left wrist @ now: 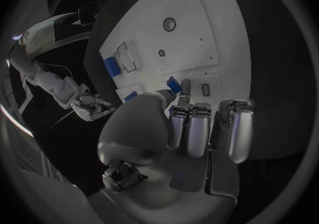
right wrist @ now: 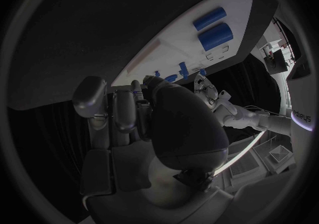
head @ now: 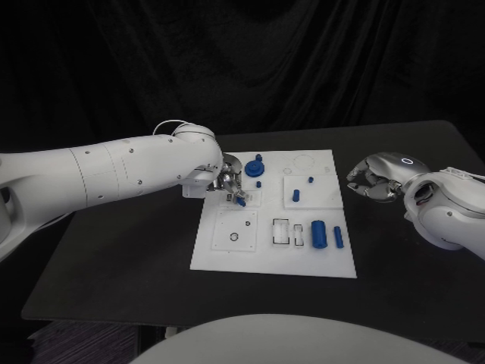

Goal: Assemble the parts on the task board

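Left hand (head: 227, 180), silver and many-fingered, hangs over the left edge of the white rectangular task board (head: 242, 258), fingers bunched downward around a small blue peg (head: 242, 202); in the left wrist view a blue piece (left wrist: 174, 83) sits just beyond the fingertips (left wrist: 185, 88), but whether it is truly pinched cannot be told. Right hand (head: 371, 180) waits off the board's right edge above the black table (head: 111, 273), fingers curled inward with nothing visible in them.

On the board lie the small blue parts: a round knob-like piece (head: 255, 167) near the far left corner, a short peg (head: 311, 180) and a stubby upright piece (head: 296, 195) in the middle, and a thick blue cylinder (head: 320, 234) beside a thinner blue rod (head: 338, 236) toward the near right. Empty outlined recesses (head: 287, 231) sit next to them, and a small ring mark (head: 235, 236) lies nearer the left.

Dark curtain (head: 308, 61) closes off the room behind the table. Left fingertips hide whatever lies directly beneath them, and the right hand blocks the lower middle of the right wrist view, so its finger ends are hard to make out.
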`<action>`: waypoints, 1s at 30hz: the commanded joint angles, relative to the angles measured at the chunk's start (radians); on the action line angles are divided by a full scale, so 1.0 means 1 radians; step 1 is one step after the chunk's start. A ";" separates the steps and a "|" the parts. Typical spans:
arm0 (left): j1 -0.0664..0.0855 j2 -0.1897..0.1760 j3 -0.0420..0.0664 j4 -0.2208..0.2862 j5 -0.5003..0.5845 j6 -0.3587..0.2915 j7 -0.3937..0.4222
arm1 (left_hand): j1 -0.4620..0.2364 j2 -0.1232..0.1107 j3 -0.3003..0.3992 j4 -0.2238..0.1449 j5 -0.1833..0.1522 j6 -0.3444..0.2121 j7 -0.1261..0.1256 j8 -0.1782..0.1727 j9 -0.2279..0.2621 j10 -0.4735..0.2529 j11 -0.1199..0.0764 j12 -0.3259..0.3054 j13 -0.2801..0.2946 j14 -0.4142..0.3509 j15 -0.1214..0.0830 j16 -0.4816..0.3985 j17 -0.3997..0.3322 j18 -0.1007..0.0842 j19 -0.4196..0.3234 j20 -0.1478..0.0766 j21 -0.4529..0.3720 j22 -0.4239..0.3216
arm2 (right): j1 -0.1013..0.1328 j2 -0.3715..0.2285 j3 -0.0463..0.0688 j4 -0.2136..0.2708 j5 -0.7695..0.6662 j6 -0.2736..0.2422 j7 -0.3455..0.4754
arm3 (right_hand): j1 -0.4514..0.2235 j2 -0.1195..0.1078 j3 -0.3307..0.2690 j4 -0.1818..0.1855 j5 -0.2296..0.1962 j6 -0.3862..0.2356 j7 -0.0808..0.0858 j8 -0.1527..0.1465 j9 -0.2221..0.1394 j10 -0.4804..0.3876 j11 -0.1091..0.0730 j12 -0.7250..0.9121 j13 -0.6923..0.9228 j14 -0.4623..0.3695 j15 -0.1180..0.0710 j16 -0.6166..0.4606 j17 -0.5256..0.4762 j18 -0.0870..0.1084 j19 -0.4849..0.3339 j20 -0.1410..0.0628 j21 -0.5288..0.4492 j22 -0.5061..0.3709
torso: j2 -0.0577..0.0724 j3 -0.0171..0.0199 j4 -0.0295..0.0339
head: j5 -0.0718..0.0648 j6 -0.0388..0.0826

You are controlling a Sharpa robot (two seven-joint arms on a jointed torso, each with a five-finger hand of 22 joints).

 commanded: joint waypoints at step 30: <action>0.001 -0.015 0.001 0.001 -0.043 -0.126 0.001 | 0.004 -0.020 0.003 -0.034 0.020 -0.007 0.005 -0.011 0.017 0.088 0.005 -0.009 0.247 0.104 0.003 0.003 0.263 -0.004 0.050 -0.001 -0.013 0.229 | -0.002 -0.001 0.001 -0.003 -0.001 0.018 -0.017 | 0.014 0.000 0.006 -0.002 0.003 -0.005 0.003 -0.002 -0.001 -0.010 0.003 -0.010 0.073 0.041 0.005 -0.011 -0.004 -0.002 -0.005 0.005 -0.017 0.108 | -0.001 -0.0004 0.0009 | 0.010 0.000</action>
